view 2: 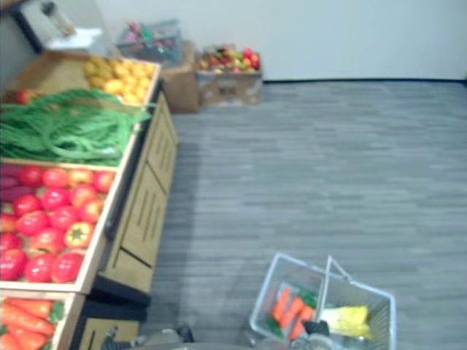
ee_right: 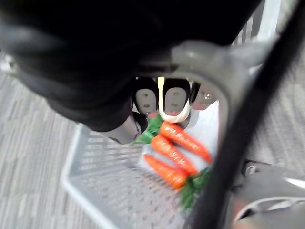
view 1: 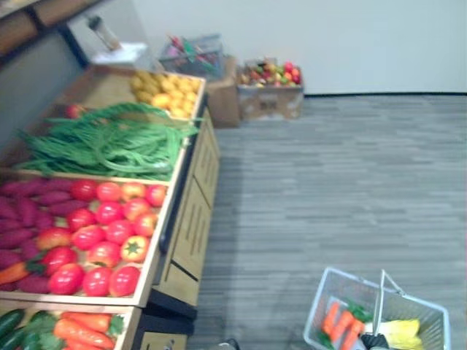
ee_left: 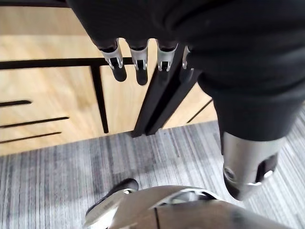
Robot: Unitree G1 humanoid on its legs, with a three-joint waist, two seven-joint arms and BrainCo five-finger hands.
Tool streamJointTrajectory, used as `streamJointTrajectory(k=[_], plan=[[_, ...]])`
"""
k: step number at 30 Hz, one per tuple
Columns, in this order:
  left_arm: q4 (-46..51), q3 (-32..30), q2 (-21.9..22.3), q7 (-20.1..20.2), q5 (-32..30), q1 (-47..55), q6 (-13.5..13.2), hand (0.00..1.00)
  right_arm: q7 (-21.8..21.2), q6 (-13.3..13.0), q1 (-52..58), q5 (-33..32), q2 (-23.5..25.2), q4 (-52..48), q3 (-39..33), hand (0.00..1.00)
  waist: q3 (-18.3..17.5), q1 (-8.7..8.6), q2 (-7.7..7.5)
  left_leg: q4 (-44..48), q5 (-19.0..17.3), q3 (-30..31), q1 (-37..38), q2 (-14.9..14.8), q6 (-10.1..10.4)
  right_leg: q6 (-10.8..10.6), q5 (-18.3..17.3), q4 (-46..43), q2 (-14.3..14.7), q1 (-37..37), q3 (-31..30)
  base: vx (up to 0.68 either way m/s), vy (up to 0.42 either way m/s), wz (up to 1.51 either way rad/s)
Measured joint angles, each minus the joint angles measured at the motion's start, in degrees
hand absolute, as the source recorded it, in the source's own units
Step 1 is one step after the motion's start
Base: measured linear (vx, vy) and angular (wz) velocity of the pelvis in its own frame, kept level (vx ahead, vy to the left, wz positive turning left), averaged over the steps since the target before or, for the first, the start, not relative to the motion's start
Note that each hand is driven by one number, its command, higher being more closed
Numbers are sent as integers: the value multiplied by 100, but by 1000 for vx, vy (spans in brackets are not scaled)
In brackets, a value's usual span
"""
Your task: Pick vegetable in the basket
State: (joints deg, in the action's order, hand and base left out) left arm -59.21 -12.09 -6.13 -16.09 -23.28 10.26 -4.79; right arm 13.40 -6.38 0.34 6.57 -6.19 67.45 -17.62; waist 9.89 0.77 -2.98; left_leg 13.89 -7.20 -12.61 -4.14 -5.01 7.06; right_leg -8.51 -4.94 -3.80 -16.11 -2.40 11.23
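A pale grey plastic basket [view 1: 322,305] hangs low at the right over the grey floor. In it lie three orange carrots [ee_right: 175,153] with green tops and a yellow vegetable [view 1: 400,332]. My right hand [ee_right: 174,98] is shut on the basket's handle [ee_right: 206,51], its fingers curled round the grey bar above the carrots; in the left eye view the right hand [view 1: 374,340] shows dark at the basket's near rim. My left hand [ee_left: 138,67] hangs open with nothing in it, in front of the lower wooden panels of the produce stand [ee_left: 52,95].
The wooden produce stand [view 1: 191,219] runs along the left, with tomatoes [view 1: 109,233], long green beans [view 1: 102,142], yellow fruit [view 1: 168,91], purple sweet potatoes [view 1: 22,219] and carrots [view 1: 80,328]. Cardboard boxes of produce [view 1: 270,91] stand at the back wall.
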Motion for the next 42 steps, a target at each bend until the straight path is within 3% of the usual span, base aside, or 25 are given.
streamJointTrajectory(k=[4,5,10,11,13,15,16,17,21,26,31,42], plan=[[-124,-3,-23,6,-22,-92,35,0,4,-30,-40,-15,-158,-37,-115,100,47,-35,57,-10,-226,-137,-43,1,-134,-191,182,97,31,231,-362,-19,59,-40],[-174,-4,27,7,-52,-108,38,0,-9,-41,-25,-14,-211,-155,-144,100,91,-47,141,-78,-250,-268,64,-10,-145,-246,226,85,37,266,-508,-33,8,-49],[-228,109,69,1,-56,-113,41,0,-21,-91,37,-20,-206,-258,-230,100,71,-77,181,-375,-290,-549,361,-19,-143,-262,250,-3,95,432,-858,4,-8,-45],[-235,125,60,-3,-55,-145,39,0,-21,-109,63,-31,-189,-302,-235,100,72,-85,173,-382,-358,-616,388,-49,-115,-187,301,-102,125,529,-829,19,0,-58],[-238,174,40,-3,-57,-151,39,0,-19,-110,62,-34,-184,-364,-244,100,80,-65,223,-403,-372,-802,475,-199,-144,88,492,-423,236,744,-362,27,2,-70],[-235,239,-30,0,-58,-150,35,0,-16,-112,91,-33,-189,-382,-238,100,52,-60,241,-510,-365,-1068,688,-283,-157,335,662,-685,177,838,701,22,20,-65],[-233,307,-56,5,-58,-143,32,0,-17,-123,146,-31,-173,-384,-234,100,28,-53,183,-593,-355,-1172,783,-273,-172,359,678,-723,67,812,1275,17,11,-41],[-231,339,-81,8,-57,-144,32,0,-19,-123,163,-30,-168,-386,-235,100,16,-55,154,-611,-355,-1212,812,-244,-172,358,678,-714,34,805,1391,23,19,-38],[-183,494,-148,25,-57,-150,15,0,-15,-53,210,-34,-50,-378,-335,100,-39,-53,56,-662,-354,-1345,833,-107,-173,152,813,-253,19,744,1410,10,13,-26],[-178,492,-131,68,-33,-140,-8,0,-59,109,286,-32,-38,-346,-427,100,-75,-36,127,-659,-353,-1366,829,-247,-169,142,1365,1027,429,211,1540,-8,-79,-5],[-185,280,-93,131,150,-122,-10,0,-151,94,297,-23,-56,-342,-435,100,-115,-29,199,-661,-345,-1338,848,-422,-135,198,1327,1036,611,190,1565,-1,-62,-3],[-379,-202,123,520,1684,-156,-25,0,-250,90,333,-32,-44,-124,-688,100,-183,-37,189,-782,-359,-1330,1132,-348,-115,192,1325,1039,557,-4,1568,-7,13,0]])
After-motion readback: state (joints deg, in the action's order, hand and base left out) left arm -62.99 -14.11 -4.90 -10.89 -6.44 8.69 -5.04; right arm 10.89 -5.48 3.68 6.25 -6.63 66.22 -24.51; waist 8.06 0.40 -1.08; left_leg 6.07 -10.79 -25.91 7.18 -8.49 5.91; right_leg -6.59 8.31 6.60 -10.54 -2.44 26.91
